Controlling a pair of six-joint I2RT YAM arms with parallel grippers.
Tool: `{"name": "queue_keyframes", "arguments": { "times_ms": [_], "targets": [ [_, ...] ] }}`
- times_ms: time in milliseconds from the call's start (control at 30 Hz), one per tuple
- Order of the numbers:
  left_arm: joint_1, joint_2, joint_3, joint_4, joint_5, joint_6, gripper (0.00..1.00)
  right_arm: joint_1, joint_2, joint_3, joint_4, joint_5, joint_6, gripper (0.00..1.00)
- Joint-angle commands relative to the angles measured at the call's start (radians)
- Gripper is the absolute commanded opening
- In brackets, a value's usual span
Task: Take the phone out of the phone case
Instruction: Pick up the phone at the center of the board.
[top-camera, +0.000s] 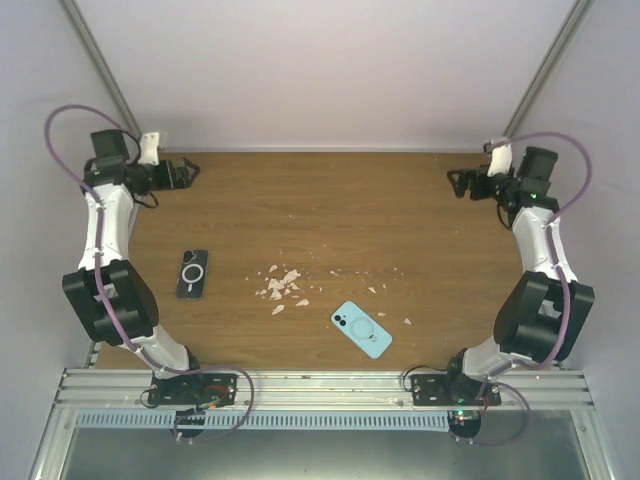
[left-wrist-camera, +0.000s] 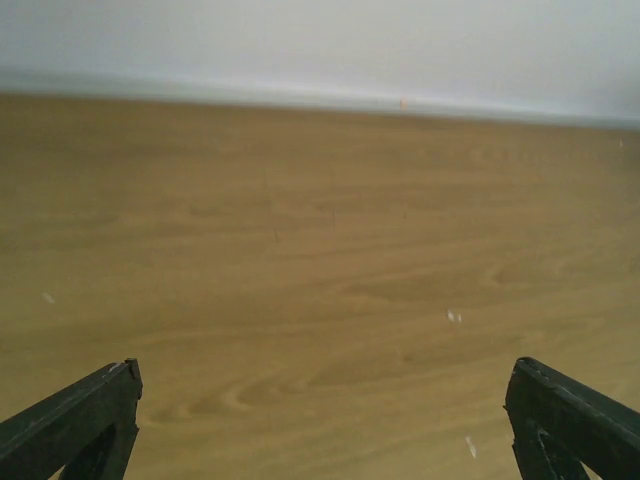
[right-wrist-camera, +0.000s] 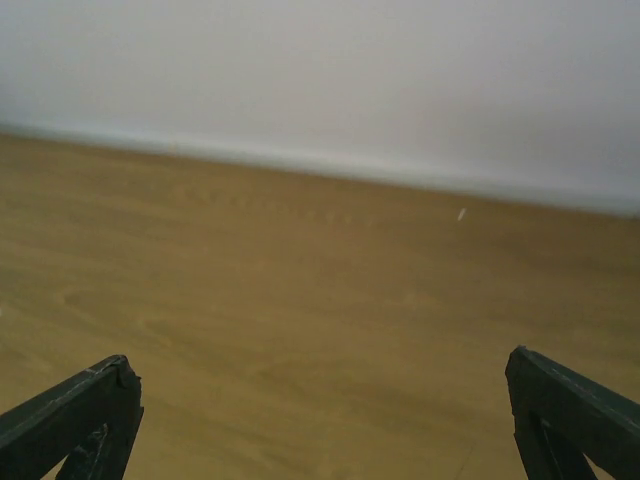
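A light blue phone in its case lies face down on the wooden table, near the front, right of centre. A dark phone or case with a ring on its back lies at the left. My left gripper is open and empty at the far left corner. My right gripper is open and empty at the far right corner. Both wrist views show only bare wood between spread fingers.
Several small white crumbs lie scattered at the middle of the table, with a few more to the right. White walls enclose the back and sides. A metal rail runs along the near edge.
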Motion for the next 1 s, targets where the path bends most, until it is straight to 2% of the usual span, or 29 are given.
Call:
{"name": "queue_keyframes", "arguments": {
  "times_ms": [0,167,367,967],
  "targets": [
    [-0.054,-0.085,-0.149,0.105,-0.071,-0.039,0.99,0.046,-0.051,-0.142,0.075,0.074,0.008,1.0],
    [-0.108,-0.143,-0.312,0.141,-0.13,-0.052,0.99,0.091,-0.088,-0.301,0.127,0.125,0.013,1.0],
    [-0.143,-0.205,-0.427,0.123,-0.19,-0.001,0.99,0.121,-0.13,-0.417,0.169,0.168,0.013,1.0],
    [-0.151,-0.35,-0.645,0.064,-0.45,0.217,0.99,0.134,-0.152,-0.468,0.23,0.201,-0.001,1.0]
  ]
}}
